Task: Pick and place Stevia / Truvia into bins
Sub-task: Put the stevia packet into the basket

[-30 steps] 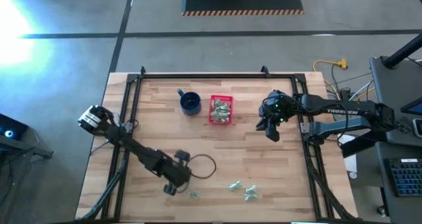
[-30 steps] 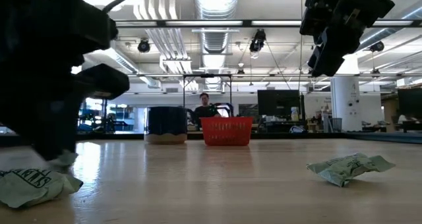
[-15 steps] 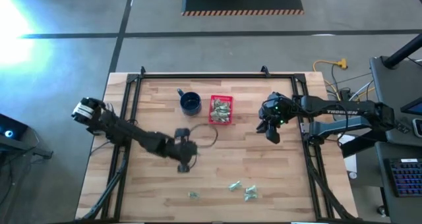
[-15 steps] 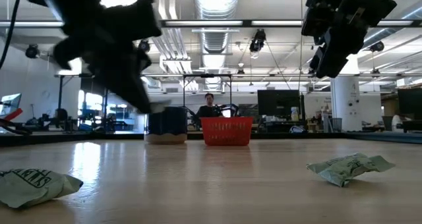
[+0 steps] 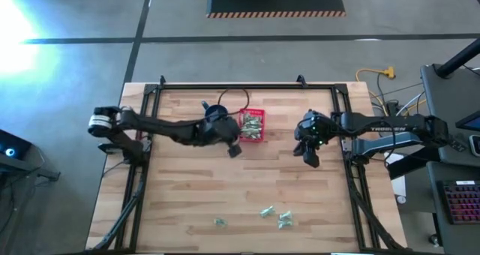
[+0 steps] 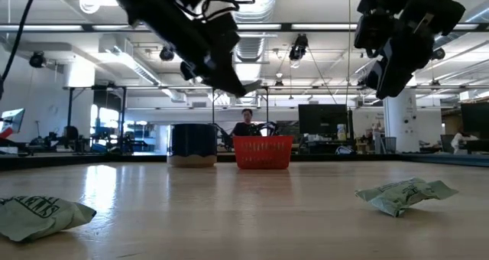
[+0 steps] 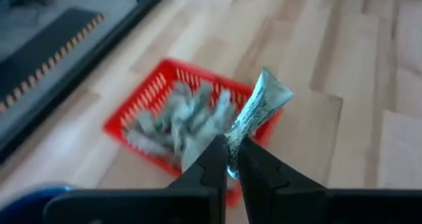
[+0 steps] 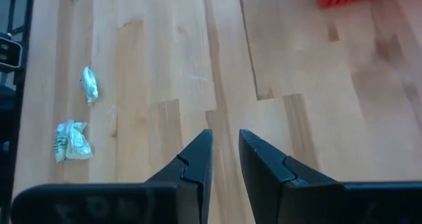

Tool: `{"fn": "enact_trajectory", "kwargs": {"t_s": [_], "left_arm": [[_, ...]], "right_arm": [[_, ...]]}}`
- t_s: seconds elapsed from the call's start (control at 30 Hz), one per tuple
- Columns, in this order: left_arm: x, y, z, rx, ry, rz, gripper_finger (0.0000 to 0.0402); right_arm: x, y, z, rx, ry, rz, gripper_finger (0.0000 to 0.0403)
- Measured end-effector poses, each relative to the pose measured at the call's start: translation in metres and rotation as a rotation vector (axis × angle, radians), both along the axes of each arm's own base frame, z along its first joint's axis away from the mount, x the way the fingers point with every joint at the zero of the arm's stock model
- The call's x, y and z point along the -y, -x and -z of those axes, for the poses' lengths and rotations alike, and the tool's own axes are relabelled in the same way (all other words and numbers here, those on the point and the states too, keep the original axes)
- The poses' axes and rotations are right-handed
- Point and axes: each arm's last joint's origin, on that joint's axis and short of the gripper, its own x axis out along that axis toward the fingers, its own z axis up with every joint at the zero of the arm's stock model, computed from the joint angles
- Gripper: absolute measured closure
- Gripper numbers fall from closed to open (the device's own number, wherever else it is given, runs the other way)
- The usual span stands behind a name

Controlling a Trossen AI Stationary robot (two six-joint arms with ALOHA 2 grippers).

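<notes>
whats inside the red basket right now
The red basket holds a loose pile of green-and-white sachets. They cover its floor, so anything under them cannot be seen. The left gripper holds one more sachet above it.

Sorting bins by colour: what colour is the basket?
Red basket, clearest in the left wrist view.

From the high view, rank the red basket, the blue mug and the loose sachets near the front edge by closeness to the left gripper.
1. Red basket, right beside the left gripper.
2. Blue mug, just behind it, mostly under the arm.
3. Loose sachets, far off at the front edge.
</notes>
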Motion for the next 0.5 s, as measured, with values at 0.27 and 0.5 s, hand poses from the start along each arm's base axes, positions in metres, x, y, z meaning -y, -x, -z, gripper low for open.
{"fn": "enact_trajectory", "kwargs": {"t_s": [0.27,0.5], "left_arm": [[-0.020,-0.016,0.011,0.017,-0.029,0.150,0.0385],[-0.024,-0.019,0.022,-0.029,-0.075,0.202,0.0384]], "right_arm": [[-0.001,0.004,0.010,-0.039,-0.030,0.035,0.0339],[0.001,0.001,0.010,-0.019,-0.016,0.067,0.0339]]}}
